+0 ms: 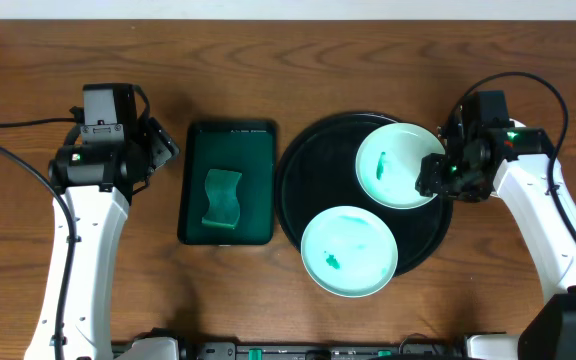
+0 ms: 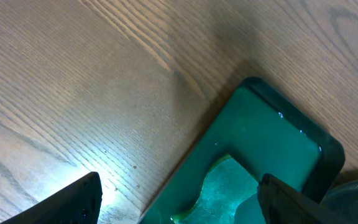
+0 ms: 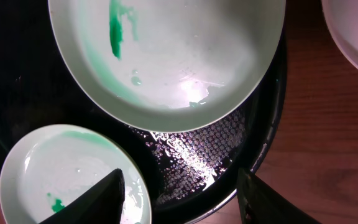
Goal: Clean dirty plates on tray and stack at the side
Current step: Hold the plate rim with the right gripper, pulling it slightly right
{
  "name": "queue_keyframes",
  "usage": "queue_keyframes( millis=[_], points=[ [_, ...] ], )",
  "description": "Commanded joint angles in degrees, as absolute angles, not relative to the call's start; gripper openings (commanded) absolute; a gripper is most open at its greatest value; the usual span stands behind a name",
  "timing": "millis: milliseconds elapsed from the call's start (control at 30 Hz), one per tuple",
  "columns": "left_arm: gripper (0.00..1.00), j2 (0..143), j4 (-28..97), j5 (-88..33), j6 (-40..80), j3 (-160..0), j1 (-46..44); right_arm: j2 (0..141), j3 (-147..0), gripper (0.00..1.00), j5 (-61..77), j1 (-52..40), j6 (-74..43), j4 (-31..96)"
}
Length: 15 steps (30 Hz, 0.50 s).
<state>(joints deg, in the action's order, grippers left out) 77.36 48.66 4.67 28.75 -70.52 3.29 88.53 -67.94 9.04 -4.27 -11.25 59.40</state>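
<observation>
- Nearness favours the right end effector (image 1: 432, 178): jaws apart and empty, it hovers just beside the right rim of the upper green-smeared small round white plate (image 1: 393, 165), which lies on the large round black tray (image 1: 298, 190).
- Left end effector (image 1: 160, 148), jaws wide apart, hangs well apart from it, beyond the tray's left side.

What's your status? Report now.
Left gripper open, by green tray. Right gripper open, over black tray. Two plates on it, both smeared green. No obstruction seen.

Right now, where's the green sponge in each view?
Overhead: sponge left of centre, lying in the dark green tray.
Left wrist: sponge at the bottom edge, right of centre.
Right wrist: not in it.
Landmark: the dark green tray links overhead and left wrist; the black tray links overhead and right wrist.
</observation>
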Motion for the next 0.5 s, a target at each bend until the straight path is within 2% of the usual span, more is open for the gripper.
queue_keyframes(
  millis=[0,467],
  points=[
    [0.8,77.47,48.8,4.99,29.23,-71.09,3.53,88.12,-67.57,0.56,9.28,-4.6,-10.61,59.66],
    [0.8,77.47,48.8,4.99,29.23,-71.09,3.53,88.14,-66.61,0.57,9.3,-4.6,-10.61,59.46]
  ],
)
